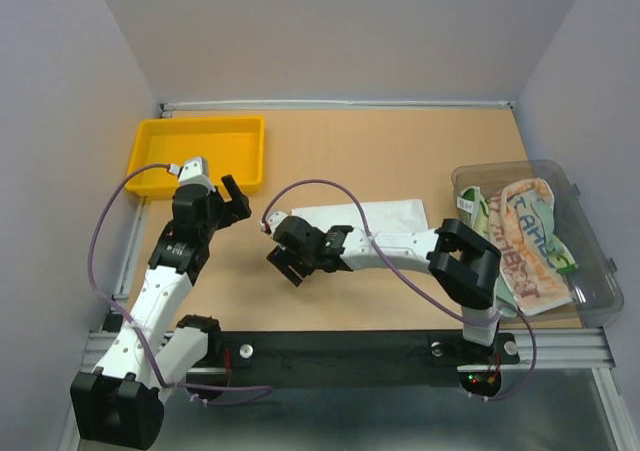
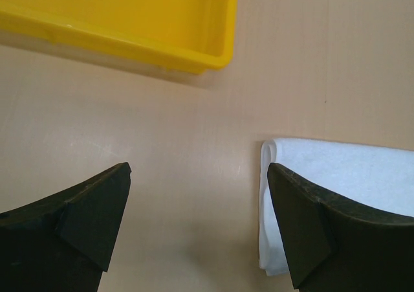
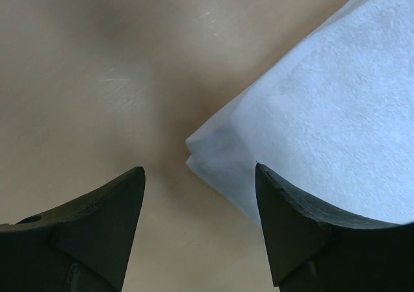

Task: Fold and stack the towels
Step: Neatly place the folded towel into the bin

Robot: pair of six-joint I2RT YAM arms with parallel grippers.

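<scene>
Jaws of left gripper (image 2: 198,169) and right gripper (image 3: 198,169) stand spread, empty; the right brackets a corner of the folded white cloth towel (image 1: 370,216), likely to fold again.

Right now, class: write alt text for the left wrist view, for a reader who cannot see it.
The open left gripper hangs over a tan table, a folded white towel just beside it. A yellow tray lies beyond.
</scene>
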